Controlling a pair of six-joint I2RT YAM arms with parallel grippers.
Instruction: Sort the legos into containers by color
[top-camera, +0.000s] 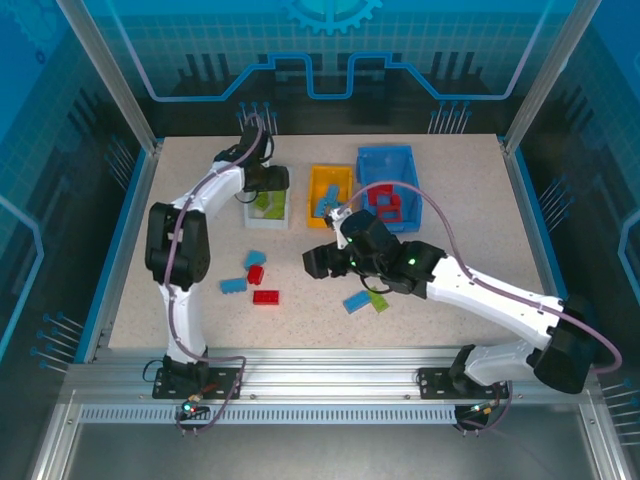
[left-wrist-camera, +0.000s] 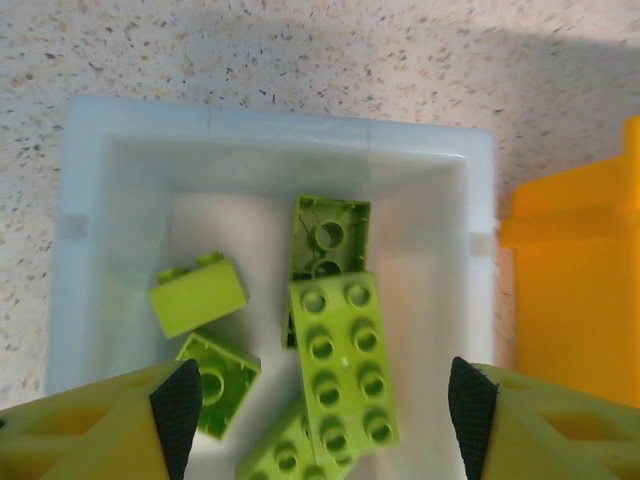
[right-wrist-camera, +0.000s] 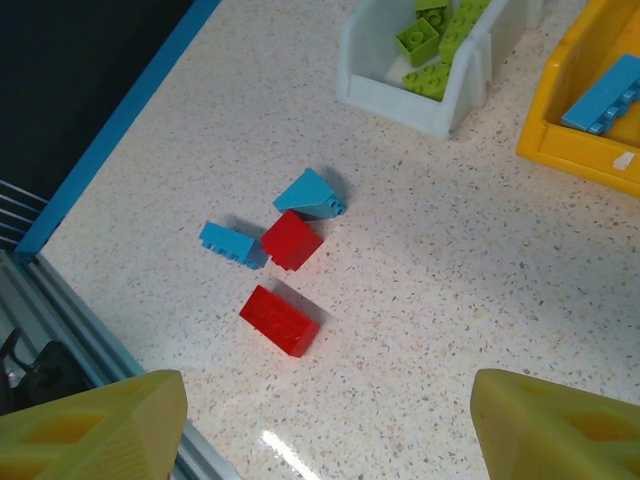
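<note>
Well underway: lime legos (left-wrist-camera: 345, 350) lie in the white bin (left-wrist-camera: 280, 135) beneath the left gripper (left-wrist-camera: 322, 400), jaws apart, empty. Right gripper (right-wrist-camera: 325, 420) gapes too. Nearer than that bin, red bricks (right-wrist-camera: 281, 320), light blue bricks (right-wrist-camera: 312, 195) and one green brick (top-camera: 381, 302) await sorting.

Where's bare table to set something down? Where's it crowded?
Freest: table right of the blue bin, beyond the right arm. Also the front strip between the near red brick and the light blue brick by that arm. Crowded: the four-brick cluster left of centre, and the bin row, white bin under the left gripper, orange bin beside it.
</note>
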